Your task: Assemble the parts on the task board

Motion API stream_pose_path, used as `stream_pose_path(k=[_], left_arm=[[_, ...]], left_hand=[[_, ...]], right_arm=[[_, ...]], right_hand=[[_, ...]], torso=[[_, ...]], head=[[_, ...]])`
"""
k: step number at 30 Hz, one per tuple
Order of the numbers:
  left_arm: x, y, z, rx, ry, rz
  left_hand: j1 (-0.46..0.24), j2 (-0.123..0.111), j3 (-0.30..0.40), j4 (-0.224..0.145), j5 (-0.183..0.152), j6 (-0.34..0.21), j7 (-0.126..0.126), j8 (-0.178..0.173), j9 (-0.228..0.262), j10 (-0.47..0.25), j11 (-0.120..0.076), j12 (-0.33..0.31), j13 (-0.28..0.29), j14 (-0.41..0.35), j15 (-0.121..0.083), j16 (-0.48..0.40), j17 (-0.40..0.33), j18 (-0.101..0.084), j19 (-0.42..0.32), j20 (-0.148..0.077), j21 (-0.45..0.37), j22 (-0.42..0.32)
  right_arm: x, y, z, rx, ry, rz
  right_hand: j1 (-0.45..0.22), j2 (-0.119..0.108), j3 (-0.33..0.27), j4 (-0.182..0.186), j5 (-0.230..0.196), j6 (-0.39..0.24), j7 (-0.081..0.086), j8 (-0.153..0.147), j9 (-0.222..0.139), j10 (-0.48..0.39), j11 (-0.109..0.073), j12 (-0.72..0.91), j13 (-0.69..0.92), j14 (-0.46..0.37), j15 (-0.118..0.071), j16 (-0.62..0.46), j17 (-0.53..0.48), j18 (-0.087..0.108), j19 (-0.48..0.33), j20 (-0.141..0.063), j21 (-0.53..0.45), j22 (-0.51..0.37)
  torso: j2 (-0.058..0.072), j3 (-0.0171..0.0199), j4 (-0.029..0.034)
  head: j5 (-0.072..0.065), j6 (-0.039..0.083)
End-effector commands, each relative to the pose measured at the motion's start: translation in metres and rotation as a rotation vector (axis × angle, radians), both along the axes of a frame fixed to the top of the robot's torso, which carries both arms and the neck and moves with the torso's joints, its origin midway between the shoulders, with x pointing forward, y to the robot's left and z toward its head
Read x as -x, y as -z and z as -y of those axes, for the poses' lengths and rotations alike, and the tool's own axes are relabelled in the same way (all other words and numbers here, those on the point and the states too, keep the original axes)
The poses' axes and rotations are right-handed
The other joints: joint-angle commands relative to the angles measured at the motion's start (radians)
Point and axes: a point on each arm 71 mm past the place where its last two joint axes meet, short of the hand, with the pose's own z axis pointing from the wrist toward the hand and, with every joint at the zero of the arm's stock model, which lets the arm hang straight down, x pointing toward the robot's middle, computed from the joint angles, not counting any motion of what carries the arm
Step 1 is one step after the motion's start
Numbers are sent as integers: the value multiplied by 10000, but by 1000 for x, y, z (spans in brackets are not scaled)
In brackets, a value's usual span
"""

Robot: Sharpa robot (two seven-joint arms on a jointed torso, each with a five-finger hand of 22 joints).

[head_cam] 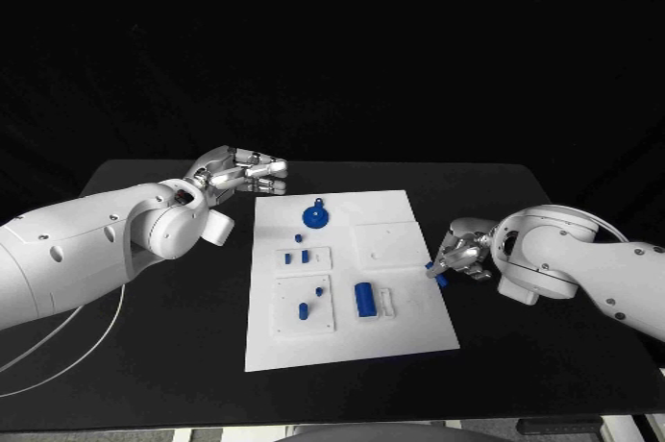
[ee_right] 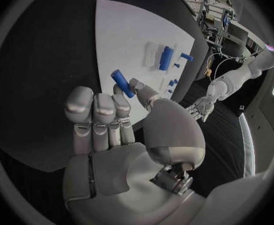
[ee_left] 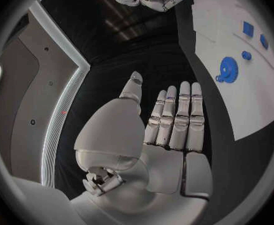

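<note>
The white task board (head_cam: 402, 211) lies in the middle of the table. On it are a blue gear (head_cam: 316, 214), two small blue pieces (head_cam: 297, 257) in a raised block, a blue cylinder (head_cam: 366, 299) and a small peg (head_cam: 305, 312). My right hand (head_cam: 461, 255) hovers at the board's right edge and pinches a short blue peg (head_cam: 441, 277) between thumb and finger; in the right wrist view the peg (ee_right: 122, 83) juts out over the board (ee_right: 131, 35). My left hand (head_cam: 243, 173) is off the board's far left corner, fingers straight (ee_left: 174, 120), holding nothing, with the gear (ee_left: 227, 68) nearby.
The black table (head_cam: 166, 365) runs on all sides of the board. My left forearm (head_cam: 84, 259) covers the table's left part. A thin pale cable (head_cam: 56, 346) hangs below that arm.
</note>
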Motion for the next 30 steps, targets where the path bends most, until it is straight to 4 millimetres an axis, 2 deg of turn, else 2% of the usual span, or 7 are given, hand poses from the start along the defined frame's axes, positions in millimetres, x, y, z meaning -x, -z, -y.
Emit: stream_pose_path(k=[1, 7, 11, 15, 22, 30], left_arm=[[0, -1, 3, 57, 133, 40], [0, -1, 3, 61, 147, 40], [0, -1, 4, 68, 166, 41], [1, -1, 5, 73, 179, 42], [1, -1, 5, 73, 190, 32], [1, -1, 5, 73, 201, 25]], left_hand=[[7, 106, -50, 7, -20, 2, 41, 17, -1, 30, 28, -32, 3, -67, -8, -40, -2, -150, 44, 15, 21, -11], [7, 106, -50, 7, -20, 2, 41, 17, -1, 30, 28, -32, 3, -67, -8, -40, -2, -150, 44, 15, 21, -11], [2, 137, -108, -6, -43, 2, 36, 17, -1, 23, 26, -31, 3, -65, -10, -39, -1, -151, 42, 17, 20, -11], [2, 137, -108, -6, -43, 2, 36, 17, -1, 23, 26, -31, 3, -65, -10, -39, -1, -151, 42, 17, 20, -11], [2, 137, -108, -6, -43, 2, 36, 17, -1, 23, 26, -31, 3, -65, -10, -39, -1, -151, 42, 17, 20, -11], [2, 137, -108, -6, -43, 2, 36, 17, -1, 23, 26, -31, 3, -65, -10, -39, -1, -151, 42, 17, 20, -11]], right_arm=[[2, -3, -8, -530, -9, 5], [7, -5, -28, -878, -356, -142], [11, -1, -40, -853, -657, -214], [16, 5, -52, -770, -974, -299], [21, 18, -66, -475, -1424, -367], [22, 21, -74, -231, -1670, -157]], right_hand=[[24, 110, -94, 2, 44, 160, -98, 26, 15, 39, -38, 0, -15, -9, -36, -67, -17, -151, -10, -24, -22, 1145], [11, 152, -208, 12, 49, 169, -107, 22, 0, 42, -43, -23, -22, -7, -39, -52, -16, -164, -9, -32, -41, 1145], [-11, 171, -242, 40, 29, 166, -111, 22, -8, 42, -45, -27, -21, -7, -40, -54, -20, -167, -9, -32, -40, 1147], [-40, 187, -287, 75, 45, 194, -125, 24, -13, 52, -57, -42, -31, -7, -43, -55, -24, -169, -9, -35, -54, 1144], [-125, 240, -359, 180, -21, 227, -147, 21, -36, 79, -75, -67, -44, -7, -51, -70, -43, -176, -5, -42, -67, 1142], [-374, 285, -232, 458, -178, 307, -175, 22, -129, 131, -104, -81, -29, -3, -68, -69, -60, -195, 7, -61, -71, 1144]], torso=[[-2, -10, 1], [-1, -15, -1], [-5, -16, 4], [-2, -15, -2], [9, 10, 12], [5, 2, -12]], head=[[2, 10], [0, 7], [15, -17], [15, 10], [50, -9], [59, -3]])
